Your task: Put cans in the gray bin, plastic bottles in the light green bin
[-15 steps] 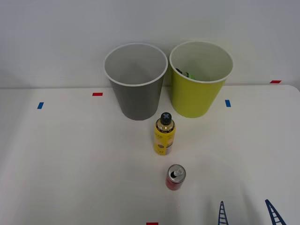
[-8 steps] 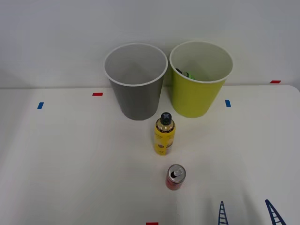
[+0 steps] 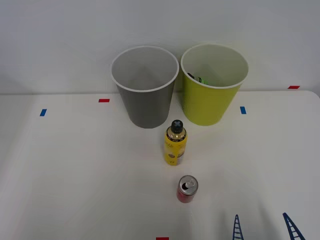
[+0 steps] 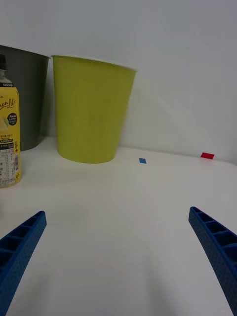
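A small red can (image 3: 187, 189) with a silver top stands upright on the white table. Behind it stands a yellow bottle (image 3: 175, 143) (image 4: 8, 136) with a black cap. At the back stand the gray bin (image 3: 145, 87) (image 4: 23, 94) and, to its right, the light green bin (image 3: 213, 84) (image 4: 91, 108); a bit of a green bottle (image 3: 200, 79) shows inside the light green bin. My right gripper (image 3: 265, 227) (image 4: 118, 256) is open near the table's front edge, to the right of the can, with nothing between its blue fingers.
Small blue tape marks (image 3: 243, 110) (image 3: 43, 112) and red tape marks (image 3: 104, 100) (image 3: 293, 87) (image 3: 162, 238) lie flat on the table (image 3: 75, 175). A pale wall rises right behind the bins.
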